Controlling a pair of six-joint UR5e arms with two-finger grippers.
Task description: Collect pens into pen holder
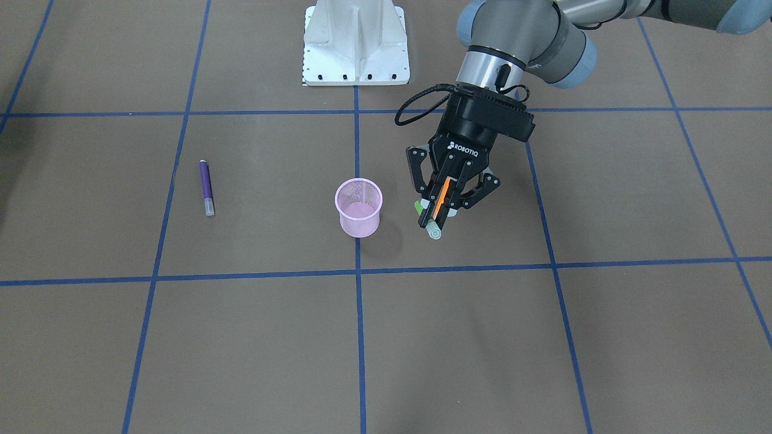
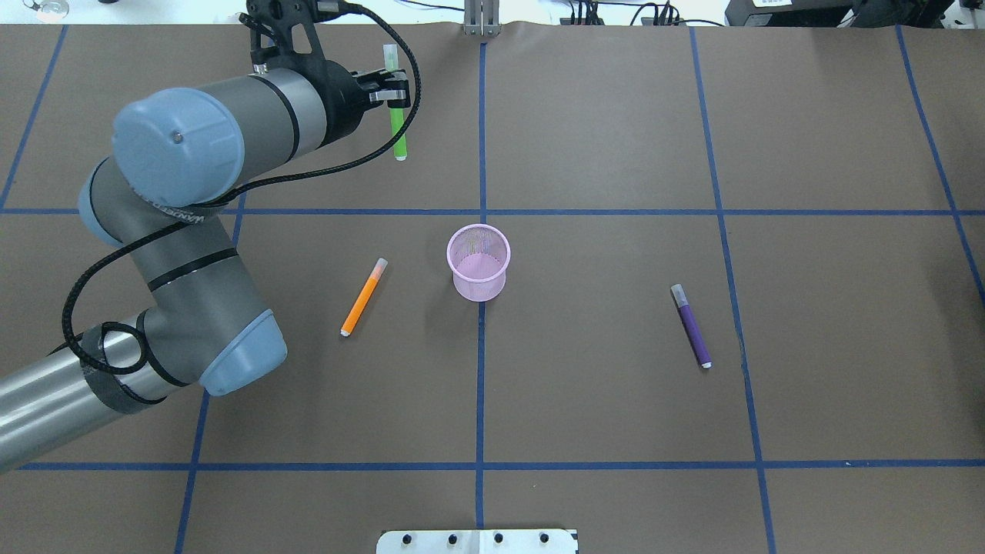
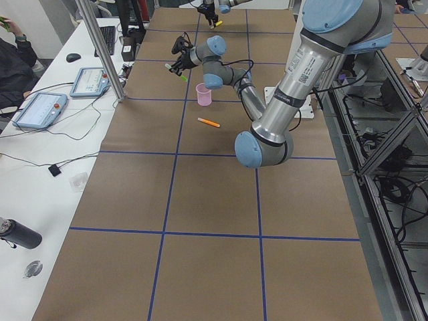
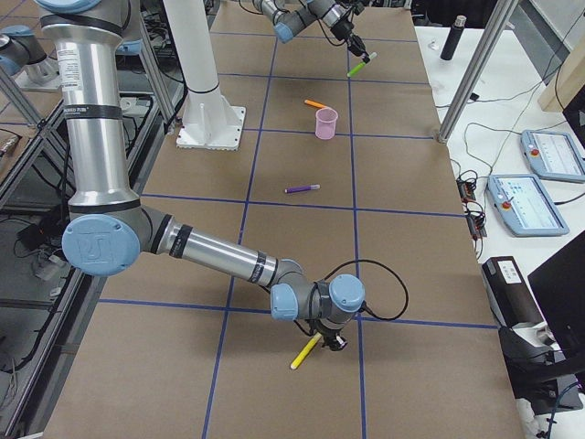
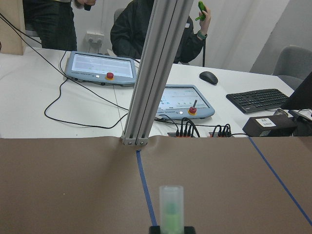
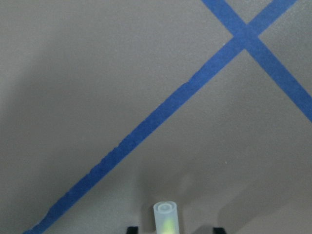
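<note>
Holding the green pen [image 2: 399,135] clenched in our left gripper [image 2: 395,94], we are judging the next move: swinging above the pen holder [image 2: 479,286], then releasing.

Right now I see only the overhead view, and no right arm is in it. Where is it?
Observer: In the exterior right view, the right pincer is low over the table's right end.
Operator: Is a pen there?
Observer: Yes, a yellow pen is at that pincer; whether gripped, I cannot tell.
Operator: Is anybody near the table?
Observer: The left wrist view shows a person in a dark jacket behind the desk past the far edge.
</note>
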